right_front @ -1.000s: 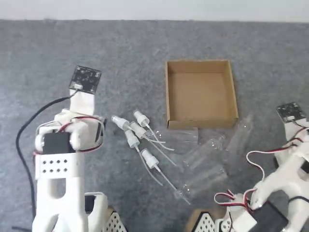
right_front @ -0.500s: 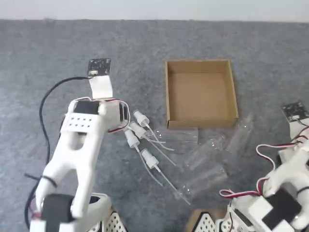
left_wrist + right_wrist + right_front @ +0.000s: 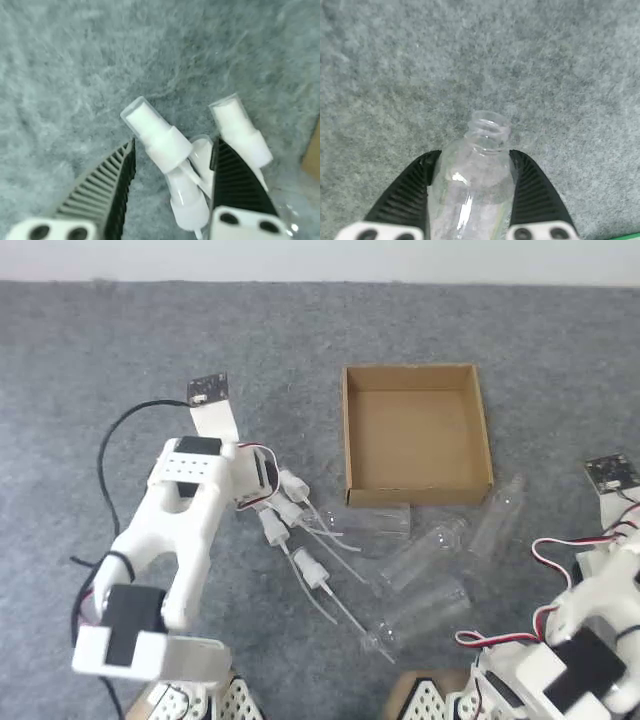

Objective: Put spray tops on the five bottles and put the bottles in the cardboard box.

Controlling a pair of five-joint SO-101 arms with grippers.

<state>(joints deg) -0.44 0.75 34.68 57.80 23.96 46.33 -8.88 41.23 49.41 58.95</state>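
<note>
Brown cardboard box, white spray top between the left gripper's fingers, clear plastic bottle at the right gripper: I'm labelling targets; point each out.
Brown cardboard box [image 3: 416,430], high view, bare floor.
White spray top [image 3: 160,135], left wrist view, its collar.
Clear plastic bottle [image 3: 487,131], right wrist view, threaded neck.

Left of the cardboard box, the left arm hides one spray top from the high camera. Right of the box, the right arm covers a bottle, whose base is cut off.

surface: grey carpet | backdrop: pale strip along far edge
</note>
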